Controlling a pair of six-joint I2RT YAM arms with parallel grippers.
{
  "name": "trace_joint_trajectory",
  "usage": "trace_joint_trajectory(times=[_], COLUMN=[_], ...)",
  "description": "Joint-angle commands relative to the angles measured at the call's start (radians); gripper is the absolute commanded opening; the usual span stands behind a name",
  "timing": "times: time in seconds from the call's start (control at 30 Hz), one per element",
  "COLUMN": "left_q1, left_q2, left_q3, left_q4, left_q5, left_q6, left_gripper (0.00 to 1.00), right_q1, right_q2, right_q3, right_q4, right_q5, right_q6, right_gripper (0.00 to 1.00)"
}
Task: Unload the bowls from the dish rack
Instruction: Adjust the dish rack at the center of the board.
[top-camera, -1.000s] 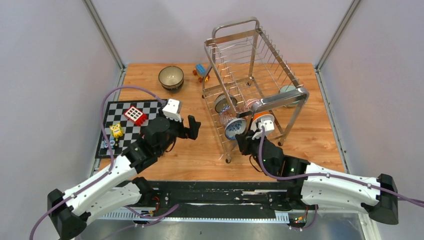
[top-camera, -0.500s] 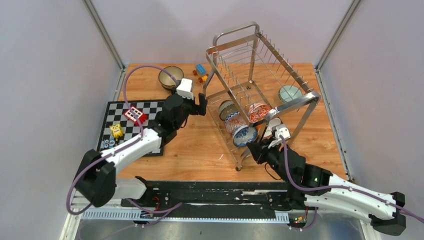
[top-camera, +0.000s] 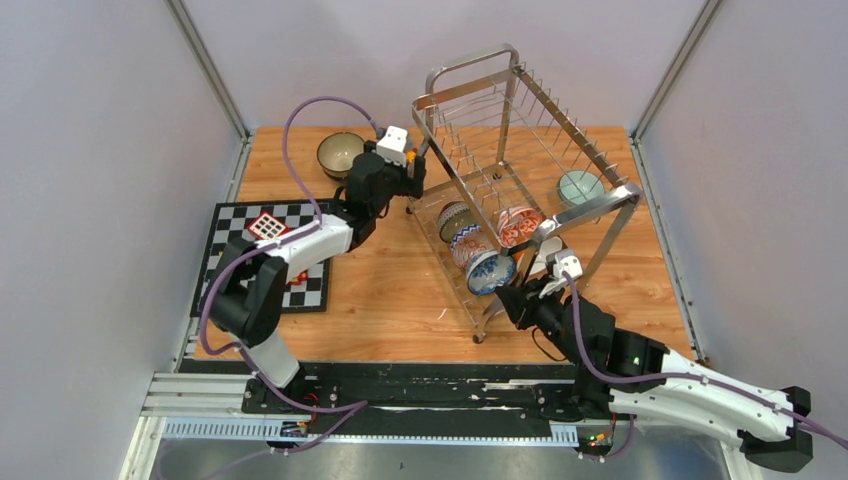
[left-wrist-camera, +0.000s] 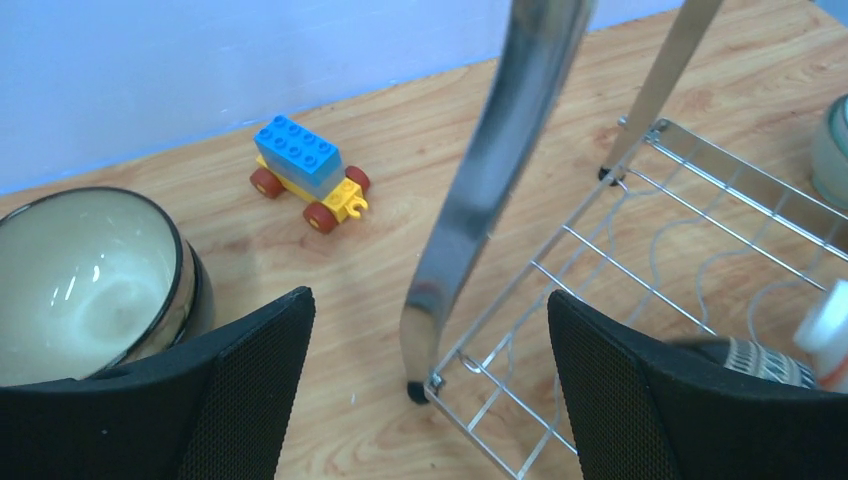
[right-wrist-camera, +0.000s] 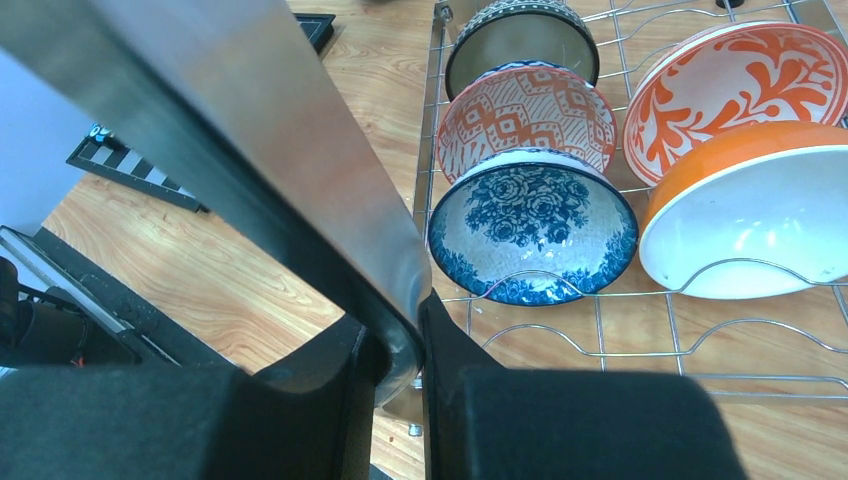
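The jaws of the right gripper (right-wrist-camera: 400, 345) are pinched narrow on the flat chrome upright of the dish rack (top-camera: 590, 205), lower centre of the overhead view. In its wrist view we see five bowls on edge in the rack's lower tier. A blue-and-white flowered bowl (right-wrist-camera: 535, 235) is nearest, with a red patterned bowl (right-wrist-camera: 525, 115) behind it and a dark striped bowl (right-wrist-camera: 520, 30) at the top edge. To the right, an orange bowl (right-wrist-camera: 760, 220) stands in front of an orange-and-white leafy bowl (right-wrist-camera: 740, 80).

Farther off, the left gripper (left-wrist-camera: 440, 370) stands wide open at the rack's far left corner, a chrome upright between its fingers and touching neither.

Beyond it on the table (top-camera: 400, 300), a dark-rimmed bowl (left-wrist-camera: 85, 280) sits at left and a toy car (left-wrist-camera: 305, 170) at upper centre. A mint bowl (top-camera: 580, 187) shows right of centre; we cannot tell whether it is in the rack.
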Motion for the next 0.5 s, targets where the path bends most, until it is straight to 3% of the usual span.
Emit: trace_joint_trajectory(times=[0.0, 0.27, 0.47], left_q1=[0.017, 0.017, 0.017], left_q2=[0.098, 0.202, 0.232], left_q3=[0.091, 0.166, 0.154], left_q4=[0.026, 0.058, 0.093], left_q5=[0.030, 0.054, 0.101], left_q6=[0.007, -0.012, -0.027], left_gripper=[0.86, 0.74, 0.48], right_q1=[-0.004, -0.004, -0.004], right_q2=[-0.026, -0.088, -0.099], right_q3=[-0.019, 0.012, 0.007], right_q4=[-0.151, -0.214, -0.237], right_q5=[-0.062, -0.066, -0.052], right_q6=[-0.075, -0.058, -0.055], right_gripper=[0.03, 0.03, 0.03])
